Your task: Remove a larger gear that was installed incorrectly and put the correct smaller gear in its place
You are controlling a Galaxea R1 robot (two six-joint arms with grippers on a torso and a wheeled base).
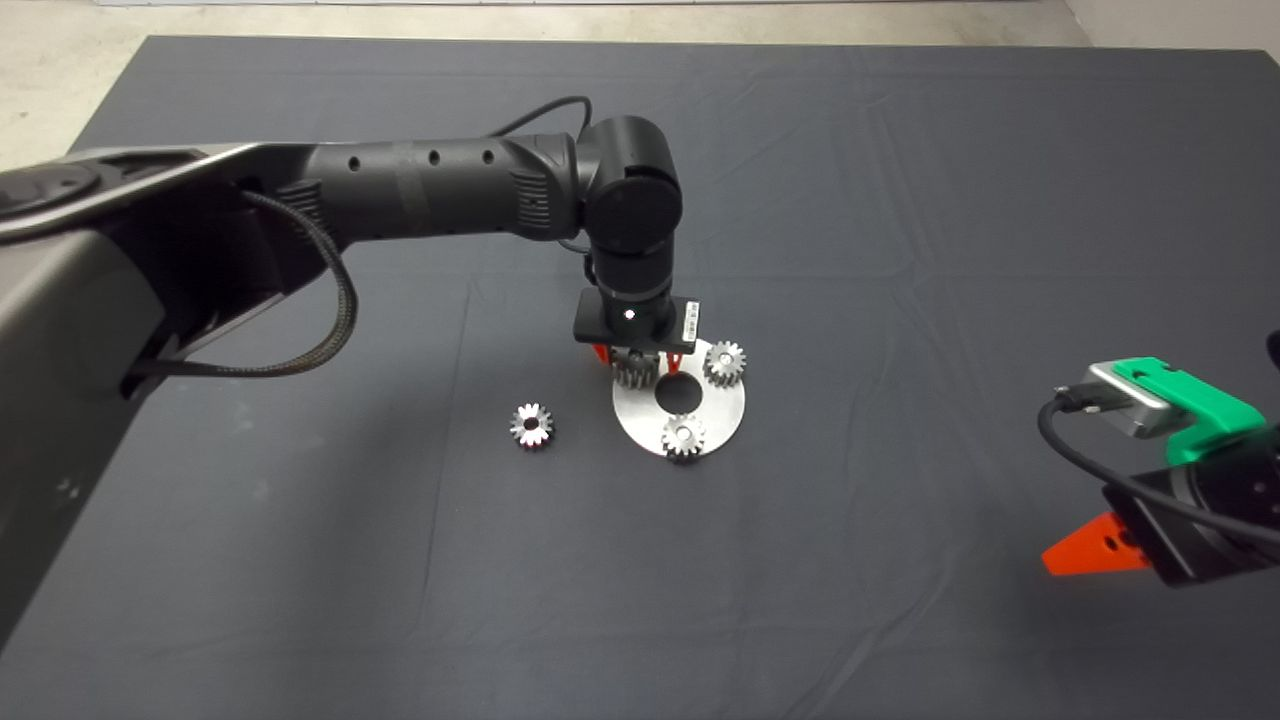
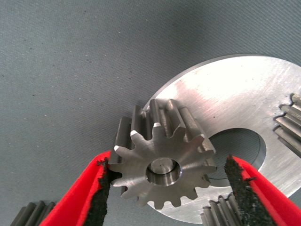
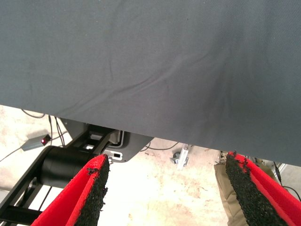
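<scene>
Since the left arm (image 1: 430, 190) reaches in over the mat (image 1: 900, 200) and hangs right above the disc (image 1: 720, 420), the step in hand looks like the pick-off of the wrong gear. Disc is a flat silver plate w/ a round centre hole, lying mid-mat.

Left gripper (image 2: 164, 174) straddles the larger gear (image 2: 162, 157), which sits at the disc's edge nearest that arm. Fingers are wide: one pad (image 2: 101, 181) is touching or just beside the teeth, the other is clear of them w/ a gap showing. So not gripped yet, as far as I can judge.

Two small gears sit on the disc's other stations (image 1: 724, 362) and (image 1: 683, 436). The smaller gear (image 1: 531, 425) lies loose on the mat, near the disc, on the left arm's side.

Right gripper (image 1: 1095, 548) is parked at the mat's edge, fingers spread, nothing between them.

Next, prob.: close squarely on the teeth, then lift straight up so the bore doesn't bind or drag the disc. After that, drop it aside & fetch the loose gear.
</scene>
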